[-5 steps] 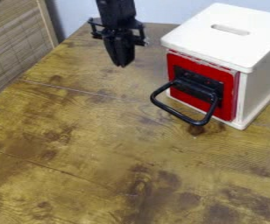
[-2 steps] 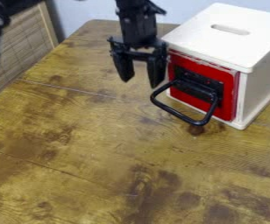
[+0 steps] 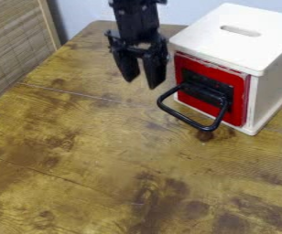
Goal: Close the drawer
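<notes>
The red drawer (image 3: 212, 84) sits in the front of a white cabinet (image 3: 235, 41) at the right, its red face sticking out only slightly. A black bracket and a large black wire loop handle (image 3: 189, 111) hang from its front, and the loop sticks out above the table. My black gripper (image 3: 141, 70) hangs pointing down just left of the drawer's front, a little above the loop's left end. Its two fingers (image 3: 127, 66) stand apart with nothing between them. It does not touch the drawer or the handle.
The worn wooden table (image 3: 94, 155) stretches in front and to the left. A slatted wooden panel (image 3: 16, 46) stands along the left edge. A pale wall runs behind the table.
The gripper came down and to the right toward the drawer front and went from shut to open. Its fingers are now a little closer together than a moment ago.
</notes>
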`<state>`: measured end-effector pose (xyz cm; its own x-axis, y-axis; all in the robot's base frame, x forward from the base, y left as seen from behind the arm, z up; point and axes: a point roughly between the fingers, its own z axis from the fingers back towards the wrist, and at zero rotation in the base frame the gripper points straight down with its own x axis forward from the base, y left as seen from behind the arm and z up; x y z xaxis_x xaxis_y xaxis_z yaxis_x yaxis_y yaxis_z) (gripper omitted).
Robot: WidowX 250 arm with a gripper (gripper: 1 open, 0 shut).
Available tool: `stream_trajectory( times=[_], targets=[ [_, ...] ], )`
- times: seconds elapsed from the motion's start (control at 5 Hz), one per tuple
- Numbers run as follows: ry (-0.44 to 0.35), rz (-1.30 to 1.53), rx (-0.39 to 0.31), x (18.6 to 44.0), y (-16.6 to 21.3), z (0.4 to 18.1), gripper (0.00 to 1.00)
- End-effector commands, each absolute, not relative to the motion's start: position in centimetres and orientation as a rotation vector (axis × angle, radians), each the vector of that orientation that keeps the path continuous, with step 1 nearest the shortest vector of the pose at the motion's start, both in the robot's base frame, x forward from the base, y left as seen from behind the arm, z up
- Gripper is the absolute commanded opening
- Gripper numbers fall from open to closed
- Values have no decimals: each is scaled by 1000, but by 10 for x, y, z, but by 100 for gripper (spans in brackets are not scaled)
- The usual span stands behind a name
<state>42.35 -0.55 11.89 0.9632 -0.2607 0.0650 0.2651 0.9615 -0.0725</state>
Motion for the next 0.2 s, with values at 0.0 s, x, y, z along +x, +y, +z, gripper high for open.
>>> stream_trajectory(
  times=[0.0],
  targets=[
    [-182,-286,-54,422,-3,163,100]
  ],
)
